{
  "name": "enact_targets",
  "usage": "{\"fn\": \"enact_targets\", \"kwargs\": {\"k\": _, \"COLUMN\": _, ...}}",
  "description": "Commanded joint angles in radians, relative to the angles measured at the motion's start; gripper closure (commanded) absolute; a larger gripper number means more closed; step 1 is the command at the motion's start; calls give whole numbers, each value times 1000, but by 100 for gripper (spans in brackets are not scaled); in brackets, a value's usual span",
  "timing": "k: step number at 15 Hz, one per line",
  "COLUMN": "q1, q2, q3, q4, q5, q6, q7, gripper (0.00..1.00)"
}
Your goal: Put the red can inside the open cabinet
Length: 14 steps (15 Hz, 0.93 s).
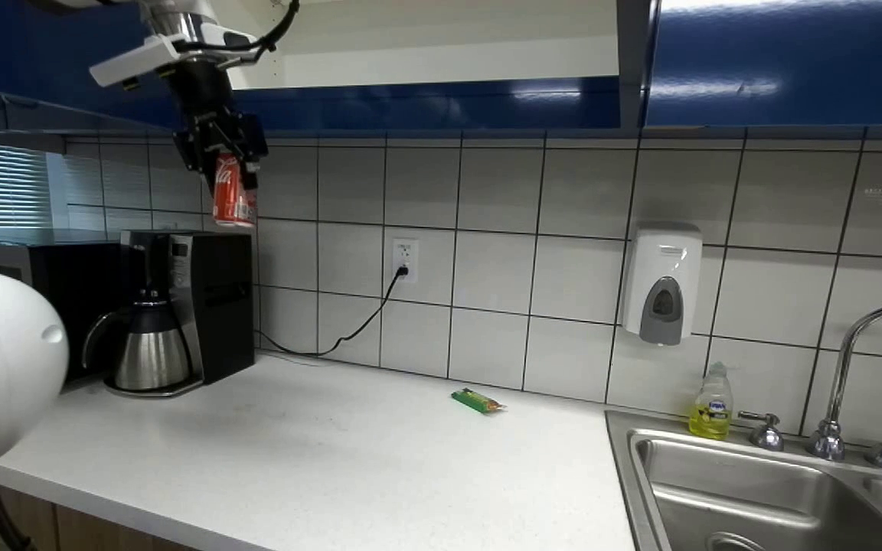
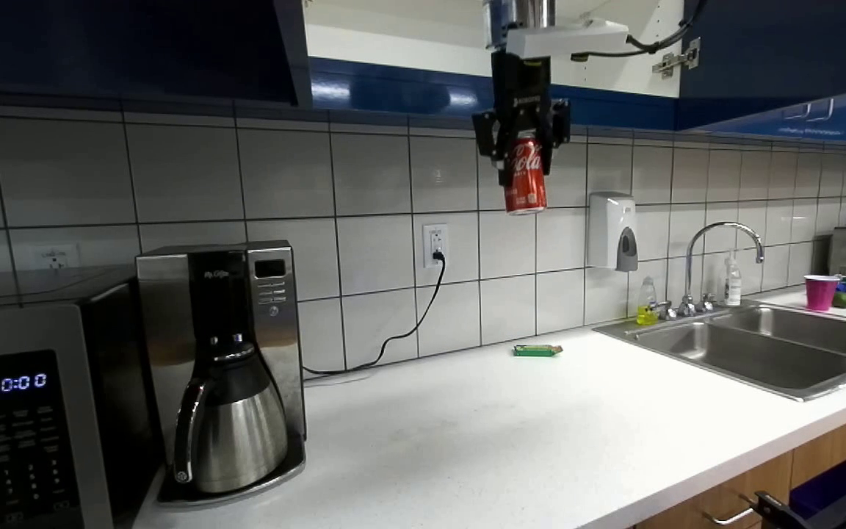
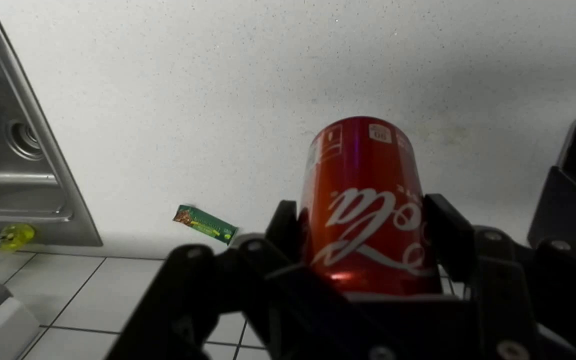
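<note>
The red can hangs nearly upright in my gripper, high above the white counter. It also shows in an exterior view, bottom end down. In the wrist view the can sits between both black fingers, which touch its sides. Its top end is hidden in the gripper. The open cabinet shows its cream interior above a blue bottom edge in both exterior views. In both exterior views the can appears lower than that edge, and the arm covers part of the opening.
Open blue doors flank the cabinet opening. A coffee maker and a microwave stand on the counter. A green packet lies near the wall. A soap dispenser hangs by the sink.
</note>
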Motion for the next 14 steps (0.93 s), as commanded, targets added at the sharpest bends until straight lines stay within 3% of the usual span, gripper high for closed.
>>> {"fn": "enact_targets", "kwargs": {"k": 1, "q1": -53, "q2": 13, "q3": 39, "q4": 165, "q5": -2, "q6": -113, "q7": -35, "gripper": 58}}
{"fn": "enact_targets", "kwargs": {"k": 14, "q1": -119, "q2": 279, "q3": 47, "q4": 763, "q5": -69, "q6": -317, "q7": -50, "gripper": 58}}
